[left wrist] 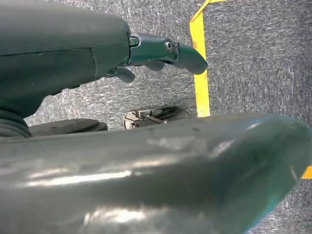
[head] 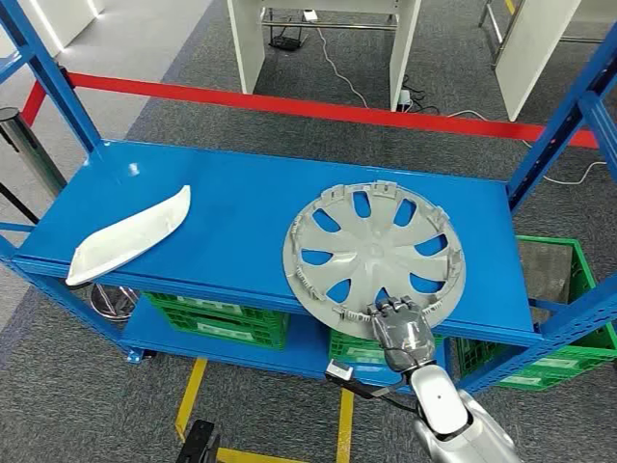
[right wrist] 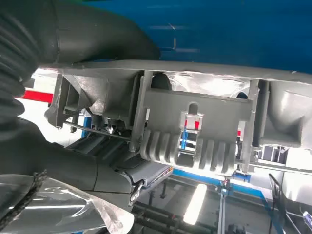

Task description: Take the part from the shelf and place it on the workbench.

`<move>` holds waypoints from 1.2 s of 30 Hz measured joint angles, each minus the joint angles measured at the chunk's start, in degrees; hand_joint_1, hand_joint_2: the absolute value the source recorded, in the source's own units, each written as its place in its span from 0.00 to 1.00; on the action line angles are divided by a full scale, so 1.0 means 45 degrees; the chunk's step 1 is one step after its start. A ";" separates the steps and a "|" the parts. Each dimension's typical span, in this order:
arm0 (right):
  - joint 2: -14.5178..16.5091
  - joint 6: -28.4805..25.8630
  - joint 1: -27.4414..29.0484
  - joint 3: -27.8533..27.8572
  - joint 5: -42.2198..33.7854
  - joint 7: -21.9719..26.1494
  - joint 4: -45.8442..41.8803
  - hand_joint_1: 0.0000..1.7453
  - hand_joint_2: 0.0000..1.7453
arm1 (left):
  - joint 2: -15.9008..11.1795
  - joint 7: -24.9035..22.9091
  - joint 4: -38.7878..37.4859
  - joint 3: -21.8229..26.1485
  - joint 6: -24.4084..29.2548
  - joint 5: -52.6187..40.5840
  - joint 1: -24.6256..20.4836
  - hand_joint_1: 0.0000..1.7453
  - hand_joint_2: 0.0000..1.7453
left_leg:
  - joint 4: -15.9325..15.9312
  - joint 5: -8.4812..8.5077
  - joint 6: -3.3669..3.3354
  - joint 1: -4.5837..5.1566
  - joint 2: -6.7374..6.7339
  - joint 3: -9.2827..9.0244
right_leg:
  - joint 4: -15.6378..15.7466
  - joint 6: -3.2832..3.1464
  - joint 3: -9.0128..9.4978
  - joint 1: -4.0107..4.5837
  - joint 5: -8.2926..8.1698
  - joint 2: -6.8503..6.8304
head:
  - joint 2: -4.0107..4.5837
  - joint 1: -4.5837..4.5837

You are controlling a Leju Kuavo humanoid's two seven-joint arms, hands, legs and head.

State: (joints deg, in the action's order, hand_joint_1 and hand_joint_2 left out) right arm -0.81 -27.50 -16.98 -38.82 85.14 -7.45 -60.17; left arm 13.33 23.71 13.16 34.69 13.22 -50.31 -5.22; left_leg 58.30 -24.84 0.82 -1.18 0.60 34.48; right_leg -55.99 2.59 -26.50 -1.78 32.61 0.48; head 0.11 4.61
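A grey wheel cover (head: 371, 256) with several spoke openings lies flat on the right part of the blue shelf board (head: 240, 212), its near rim over the front edge. My right hand (head: 398, 328) grips that near rim from the front. In the right wrist view the thumb (right wrist: 92, 34) lies along one face of the rim (right wrist: 198, 112) and the dark fingers (right wrist: 110, 170) lie against its ribbed clips. My left hand (left wrist: 110, 53) hangs over the carpet with its fingers stretched out and nothing in it.
A white curved trim part (head: 131, 236) lies at the shelf's left front. Blue uprights (head: 560, 125) flank the board. Green crates (head: 218, 323) sit on the lower level. Red tape (head: 291, 104) and white table legs (head: 247, 39) lie beyond; yellow lines (head: 191, 395) mark the floor.
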 joint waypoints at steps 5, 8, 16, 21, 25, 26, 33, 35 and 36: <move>0.0000 0.0021 0.0001 0.0000 0.0055 0.0010 -0.0006 0.94 1.00 | 0.0000 0.0018 0.0000 0.0001 0.0002 0.0016 -0.0002 0.00 0.00 | 0.0000 0.0000 0.0000 0.0000 0.0000 0.0000 | 0.0000 0.0000 0.0000 0.0000 0.0000 0.0000 | 0.0000 -0.0002; -0.0011 0.0016 0.0011 0.0000 0.0170 0.0018 -0.0209 0.95 1.00 | 0.0000 0.0126 0.0000 0.0011 0.0040 0.0064 -0.0001 0.00 0.00 | 0.0000 0.0000 0.0000 0.0000 0.0000 0.0000 | 0.0000 0.0000 -0.0001 0.0000 0.0000 0.0001 | 0.0000 -0.0002; -0.0684 0.0066 0.0529 -0.0016 0.0550 0.0129 -0.2528 0.93 1.00 | 0.0016 0.2607 0.0000 0.0070 0.1368 0.0216 0.0041 0.00 0.00 | 0.0002 0.0000 0.0000 0.0003 0.0003 0.0011 | 0.0000 0.0000 -0.0002 -0.0002 -0.0001 -0.0005 | 0.0000 -0.0002; -0.1098 0.0033 0.0877 -0.0019 0.0703 0.0260 -0.3675 0.93 1.00 | 0.0027 0.3240 0.0000 0.0078 0.1692 0.0240 0.0045 0.00 0.75 | 0.0001 -0.0001 0.0000 0.0003 0.0002 0.0022 | -0.0001 0.0000 0.0006 -0.0001 -0.0001 0.0003 | 0.0000 -0.0001; -0.1212 0.0001 0.1013 -0.0039 0.0771 0.0352 -0.4338 0.92 1.00 | 0.0023 0.3351 0.0000 0.0083 0.1533 0.0242 0.0043 0.00 1.00 | -0.0003 0.0000 0.0000 0.0003 0.0002 0.0022 | -0.0011 -0.0001 -0.0017 0.0000 0.0000 0.0004 | 0.0000 0.0000; -0.1230 -0.0001 0.1017 -0.0053 0.0787 0.0379 -0.4450 0.91 1.00 | 0.0021 0.3351 0.0000 0.0083 0.1448 0.0243 0.0042 0.00 1.00 | -0.0003 0.0000 0.0001 0.0002 0.0002 0.0022 | -0.0014 -0.0003 -0.0023 0.0000 0.0001 0.0003 | 0.0000 -0.0001; -0.1253 -0.0031 0.1024 -0.0181 0.0868 0.0481 -0.4876 0.89 1.00 | -0.0002 0.3347 0.0000 0.0083 0.1252 0.0211 0.0041 0.00 1.00 | -0.0005 -0.0001 0.0001 0.0002 0.0002 0.0022 | -0.0022 -0.0012 -0.0036 0.0001 0.0008 0.0000 | 0.0000 -0.0002; -0.1253 -0.0034 0.1024 -0.0206 0.0873 0.0481 -0.4912 0.87 1.00 | -0.0006 0.3347 0.0000 0.0083 0.1230 0.0208 0.0041 0.00 1.00 | -0.0005 -0.0001 0.0001 0.0002 0.0002 0.0023 | -0.0023 -0.0013 -0.0035 0.0000 0.0008 0.0000 | 0.0000 -0.0004; -0.1253 -0.0034 0.1024 -0.0219 0.0874 0.0481 -0.4915 0.88 1.00 | -0.0009 0.3347 0.0000 0.0083 0.1218 0.0205 0.0040 0.00 1.00 | -0.0005 -0.0001 0.0001 0.0002 0.0002 0.0023 | -0.0023 -0.0013 -0.0035 0.0000 0.0008 0.0000 | 0.0000 -0.0002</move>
State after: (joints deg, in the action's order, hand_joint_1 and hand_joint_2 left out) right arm -6.45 -27.65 -12.37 -39.80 89.08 -5.29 -82.29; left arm 13.29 38.77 13.16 35.06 18.70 -49.39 -5.04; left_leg 58.27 -24.84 0.82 -1.17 0.61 34.58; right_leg -56.09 2.53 -26.66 -1.78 32.64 0.47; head 0.11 4.60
